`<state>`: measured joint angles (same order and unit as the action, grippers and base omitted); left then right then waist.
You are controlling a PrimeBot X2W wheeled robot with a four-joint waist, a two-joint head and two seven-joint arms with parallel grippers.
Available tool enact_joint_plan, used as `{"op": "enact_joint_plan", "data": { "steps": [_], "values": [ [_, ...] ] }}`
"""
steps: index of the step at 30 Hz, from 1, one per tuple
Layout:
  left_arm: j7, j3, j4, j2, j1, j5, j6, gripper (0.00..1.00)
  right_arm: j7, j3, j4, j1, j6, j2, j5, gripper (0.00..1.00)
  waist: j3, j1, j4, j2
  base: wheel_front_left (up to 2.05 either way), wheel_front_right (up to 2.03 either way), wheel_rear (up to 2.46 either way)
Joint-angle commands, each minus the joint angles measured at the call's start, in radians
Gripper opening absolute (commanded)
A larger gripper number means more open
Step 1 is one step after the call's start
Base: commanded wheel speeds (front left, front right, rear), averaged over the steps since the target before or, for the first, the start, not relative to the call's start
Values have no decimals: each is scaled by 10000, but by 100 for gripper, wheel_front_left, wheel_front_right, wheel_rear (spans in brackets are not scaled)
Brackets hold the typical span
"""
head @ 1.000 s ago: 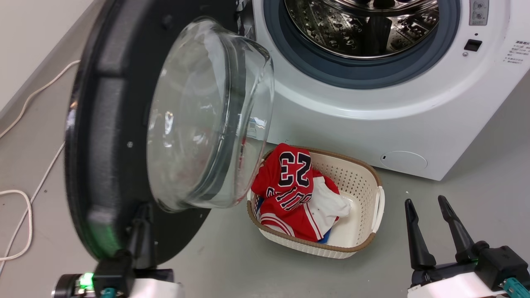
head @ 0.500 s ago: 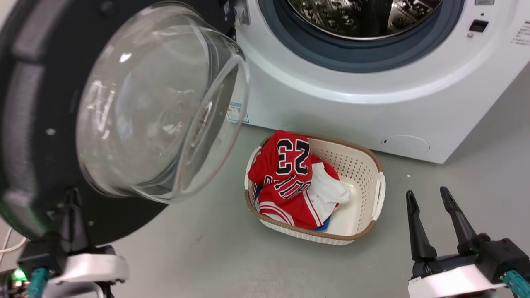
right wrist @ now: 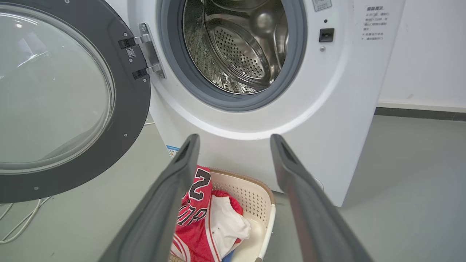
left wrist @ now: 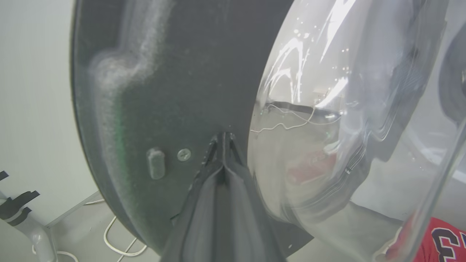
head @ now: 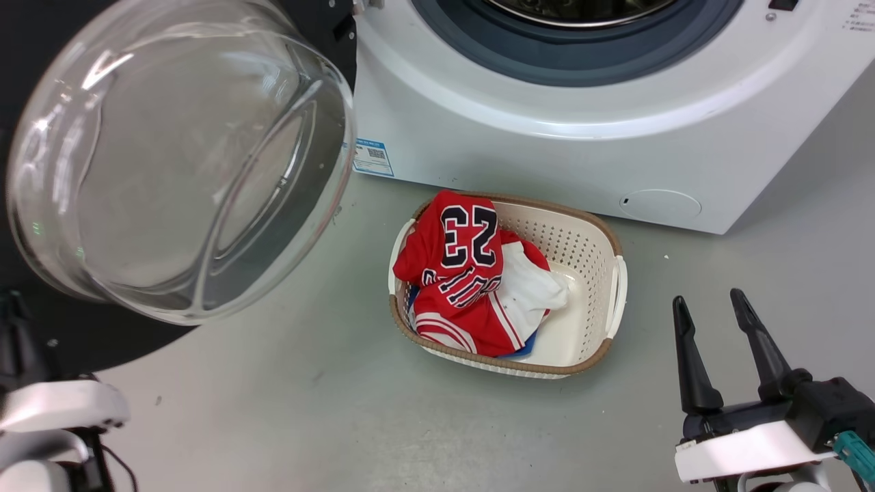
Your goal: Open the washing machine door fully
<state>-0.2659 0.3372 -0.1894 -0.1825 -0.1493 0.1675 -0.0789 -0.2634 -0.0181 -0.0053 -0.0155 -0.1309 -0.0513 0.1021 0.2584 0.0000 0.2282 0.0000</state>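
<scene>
The washing machine door [head: 102, 345], a black disc with a clear glass bowl [head: 178, 157], stands swung far out to the left of the white washing machine [head: 547, 150]. In the right wrist view the door [right wrist: 129, 109] hangs on its hinge [right wrist: 147, 51] with its inner face showing, and the steel drum [right wrist: 236, 43] is exposed. My left gripper [left wrist: 222, 137] is shut, its tips against the door's black inner face just beside the bowl [left wrist: 346, 109]. My right gripper [head: 707, 298] hangs open over the floor at the lower right, holding nothing; its fingers [right wrist: 182, 171] frame the machine's front.
A cream laundry basket [head: 601, 273] with a red number 23 jersey [head: 458, 266] sits on the grey floor before the machine. White cables [right wrist: 22, 222] lie on the floor under the door. A blue label [head: 372, 157] marks the machine's lower front.
The door has swung further out to the left with my shut left gripper against its inner face. The head camera has shifted too. The right gripper has stayed open in place.
</scene>
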Motion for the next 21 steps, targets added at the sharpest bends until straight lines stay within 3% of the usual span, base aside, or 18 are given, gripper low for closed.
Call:
{"op": "enact_joint_plan", "data": {
  "steps": [1, 10, 21],
  "values": [
    [24, 329, -123, -216, -284, -1, 2, 0, -18, 1, -50, 174, 3, 22, -60, 100, 76, 0, -48, 0, 0, 0, 0],
    [24, 1285, -1023, -599, -1211, -21, 325, 0, -19, 18, -88, 380, 3, 22, -206, 100, 385, 0, -203, 0, 0, 0, 0],
    [25, 2195, -2446, -1450, -2208, 35, 976, 0, -18, -62, -163, 554, 3, 22, -464, 100, 626, 0, -476, 0, 0, 0, 0]
  ]
}}
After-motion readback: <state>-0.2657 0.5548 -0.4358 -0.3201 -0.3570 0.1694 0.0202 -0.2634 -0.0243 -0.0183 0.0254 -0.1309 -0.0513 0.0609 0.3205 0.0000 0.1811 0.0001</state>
